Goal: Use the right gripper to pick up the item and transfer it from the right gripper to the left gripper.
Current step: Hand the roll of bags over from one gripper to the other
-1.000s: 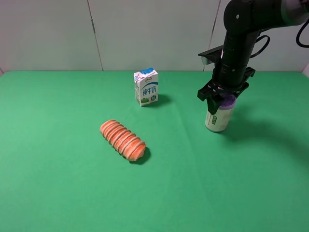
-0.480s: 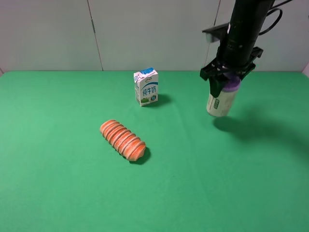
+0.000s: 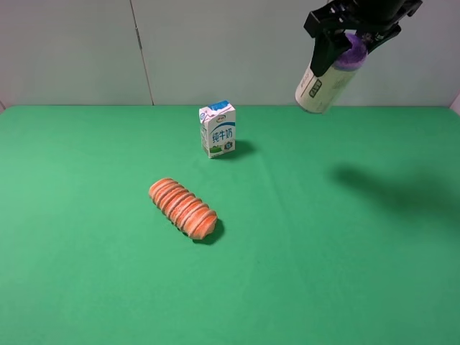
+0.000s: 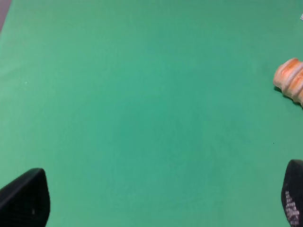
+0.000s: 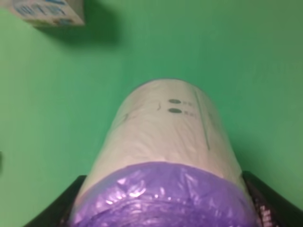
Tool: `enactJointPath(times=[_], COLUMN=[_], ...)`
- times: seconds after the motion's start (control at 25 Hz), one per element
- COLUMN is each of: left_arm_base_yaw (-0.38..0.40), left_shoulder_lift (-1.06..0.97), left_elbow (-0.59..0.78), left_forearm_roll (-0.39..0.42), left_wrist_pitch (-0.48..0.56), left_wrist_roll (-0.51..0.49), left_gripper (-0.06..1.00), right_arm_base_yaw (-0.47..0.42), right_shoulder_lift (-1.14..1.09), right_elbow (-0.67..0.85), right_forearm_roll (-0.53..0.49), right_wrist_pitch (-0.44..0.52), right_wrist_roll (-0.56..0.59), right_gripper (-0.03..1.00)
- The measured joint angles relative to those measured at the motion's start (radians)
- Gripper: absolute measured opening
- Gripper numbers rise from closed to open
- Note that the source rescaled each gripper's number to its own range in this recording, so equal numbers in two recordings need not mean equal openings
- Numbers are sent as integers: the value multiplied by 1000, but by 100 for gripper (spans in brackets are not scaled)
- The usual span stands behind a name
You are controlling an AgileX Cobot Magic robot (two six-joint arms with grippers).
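My right gripper (image 3: 353, 42) is shut on the purple top end of the cream roll (image 3: 321, 83), holding it tilted high above the table's back right. In the right wrist view the roll (image 5: 165, 142) fills the middle, with the black fingers (image 5: 71, 201) against its sides. My left gripper (image 4: 156, 208) is open and empty over bare green cloth; only its two black fingertips (image 4: 23, 198) show. The left gripper is out of the exterior high view.
A blue-white milk carton (image 3: 218, 129) stands at the table's back middle and shows in the right wrist view (image 5: 45, 12). An orange ridged bread loaf (image 3: 182, 208) lies in the middle-left; its end shows in the left wrist view (image 4: 289, 80). Green cloth (image 3: 323, 273) covers the table.
My right gripper has lifted the roll off the table and risen high, and the roll now tilts with its lower end swung left. The carton and loaf have not moved.
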Motion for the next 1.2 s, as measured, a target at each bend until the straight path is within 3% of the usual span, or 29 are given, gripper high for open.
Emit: enactJointPath(times=[0.6,1.2], left_arm_base_yaw=[0,0], left_shoulder_lift=[0,0], left_elbow=[0,0], left_forearm_roll=[0,0], left_wrist_pitch=[0,0], left_wrist_roll=[0,0], left_gripper=[93,93], right_arm_base_yaw=[7,279], right_shoulder_lift=[-81,-105], right_elbow=[0,0], right_forearm_roll=[199,164], right_wrist_pitch=[8,9], right_wrist_roll=[0,-29], right_gripper=[1,1])
